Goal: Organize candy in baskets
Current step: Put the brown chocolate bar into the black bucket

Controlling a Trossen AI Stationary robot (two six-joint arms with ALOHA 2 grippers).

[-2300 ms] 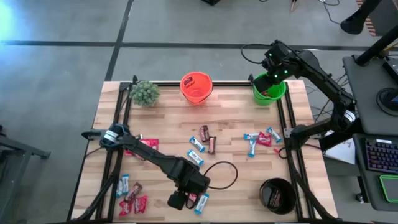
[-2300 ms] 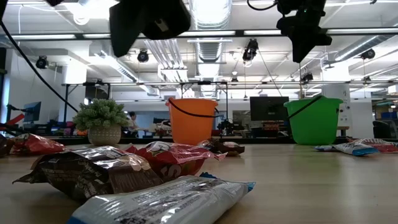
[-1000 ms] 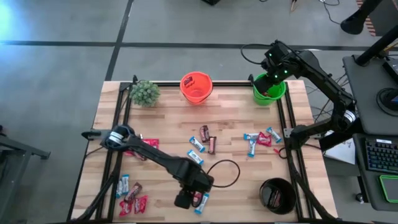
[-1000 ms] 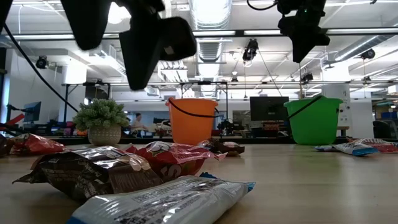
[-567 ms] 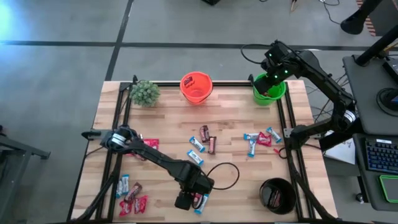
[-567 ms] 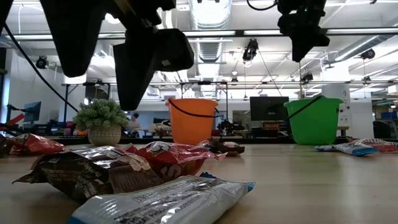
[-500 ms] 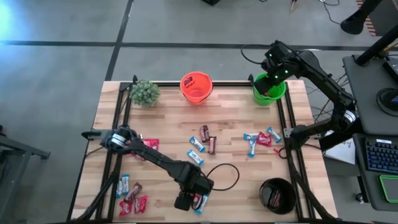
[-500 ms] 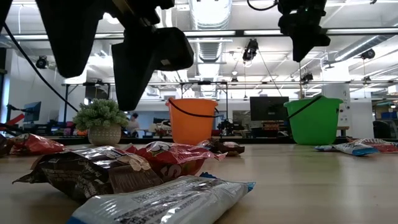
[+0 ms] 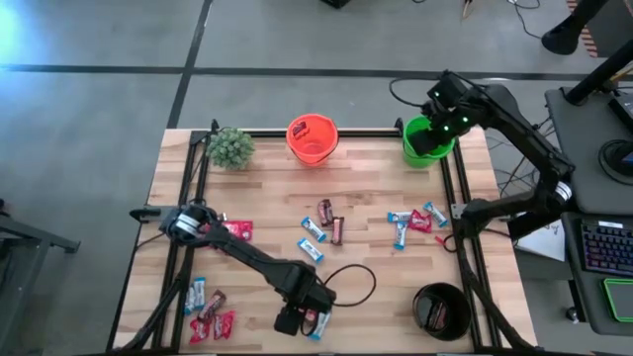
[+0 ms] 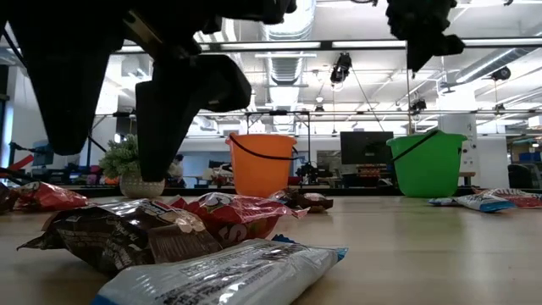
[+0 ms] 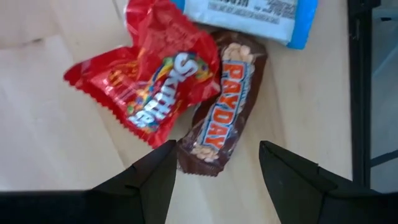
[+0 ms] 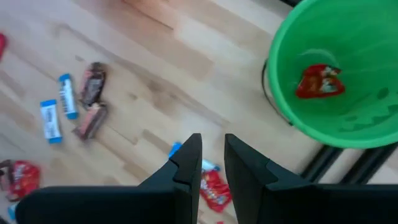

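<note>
Early days: one red candy (image 12: 318,82) in the green basket (image 12: 292,118), most bars loose on the surface (image 9: 376,188), left pincer (image 11: 214,163) released over a brown bar (image 11: 222,113), right pincer (image 12: 212,158) nearly clenched, empty.

The blue-and-white bar (image 11: 249,17) is cut off by the frame's edge.

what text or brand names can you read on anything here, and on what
"PAYDAY": on the brown wrapped bar between the left tool's open fingers.
"Skittles": on the red packet beside it.
Blue-and-white wrapper: print too blurred to read.
Candy in the high and low views: too small to read.
</note>
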